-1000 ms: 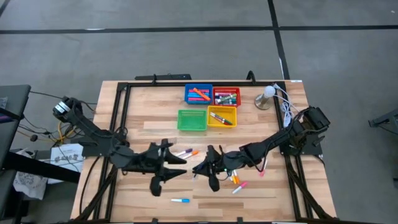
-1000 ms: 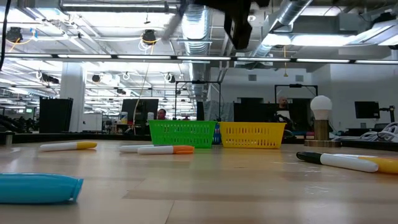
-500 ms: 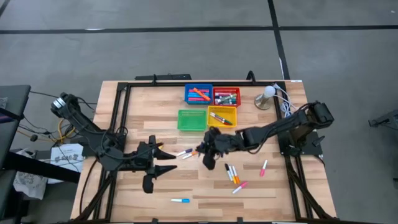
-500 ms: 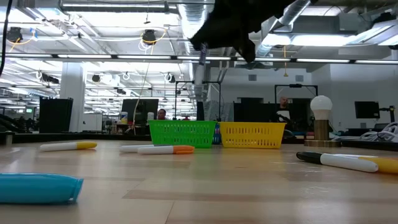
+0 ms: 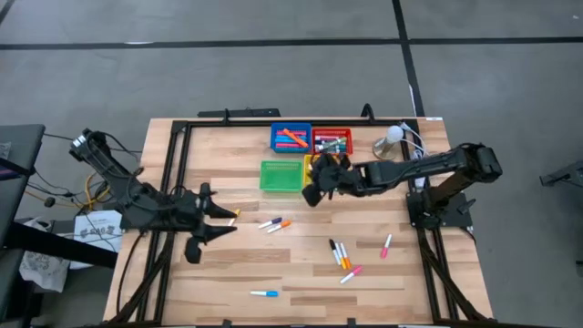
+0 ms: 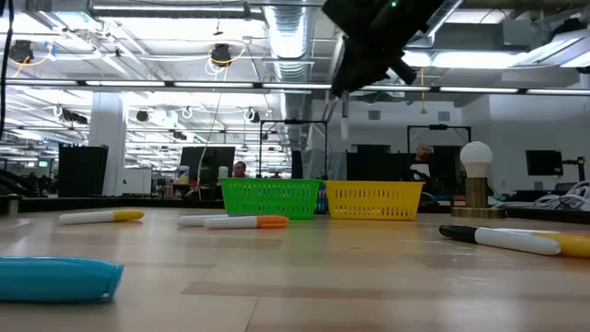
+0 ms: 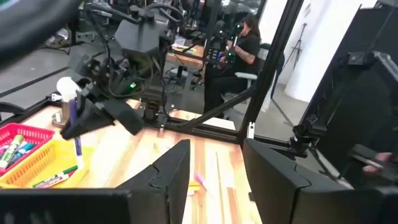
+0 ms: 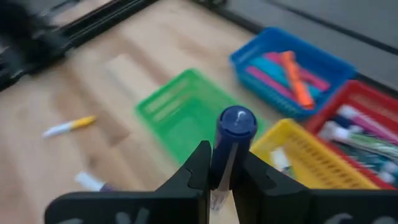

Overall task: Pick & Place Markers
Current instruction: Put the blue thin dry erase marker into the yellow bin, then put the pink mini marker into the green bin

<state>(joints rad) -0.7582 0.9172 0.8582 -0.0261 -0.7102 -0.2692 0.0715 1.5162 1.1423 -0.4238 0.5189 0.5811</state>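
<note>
Your right gripper, jaws closed on a blue-capped marker, has carried it from the loose markers up to the yellow tray, so release comes next, while your left gripper has retreated left, jaws part open and empty.

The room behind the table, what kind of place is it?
Probably a robotics lab or open industrial workspace: exposed ceiling ducts, rows of monitors on desks, and a seated person working beside black metal frames.
</note>
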